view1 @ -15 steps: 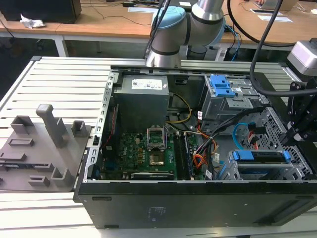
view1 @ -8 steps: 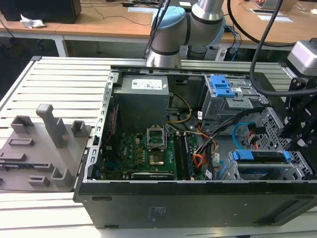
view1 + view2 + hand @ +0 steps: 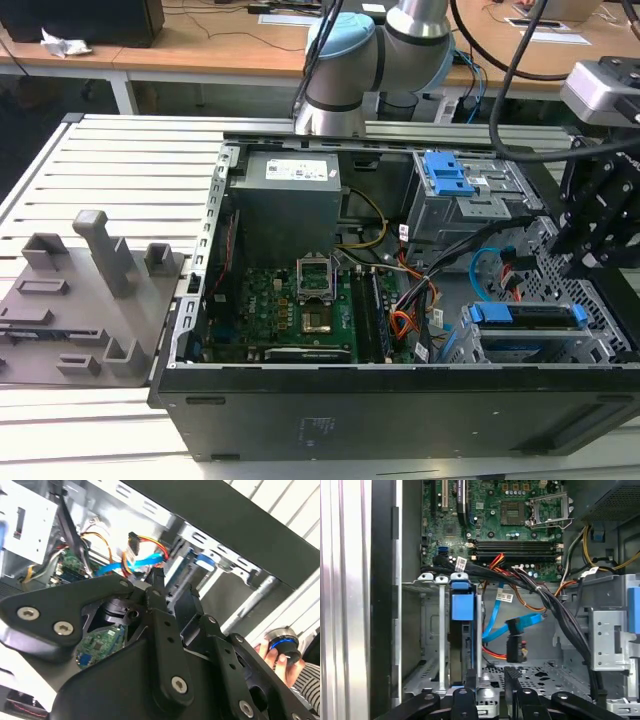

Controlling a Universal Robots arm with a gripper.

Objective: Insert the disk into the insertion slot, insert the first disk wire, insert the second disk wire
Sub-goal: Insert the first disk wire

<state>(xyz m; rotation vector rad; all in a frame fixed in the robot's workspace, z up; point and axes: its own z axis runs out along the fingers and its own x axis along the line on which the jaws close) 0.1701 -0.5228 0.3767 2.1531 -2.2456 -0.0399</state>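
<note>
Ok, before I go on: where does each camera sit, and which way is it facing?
Exterior view: off the arm, above the open computer case, looking down into it; the arm and the tool show.
First wrist view: on the wrist, looking past the open tool's fingers to the motherboard.
Second wrist view: on the wrist, tight along the tool's linkage towards the case's rim; a person's hand shows.
Both wrist views share the blue flat cable.
</note>
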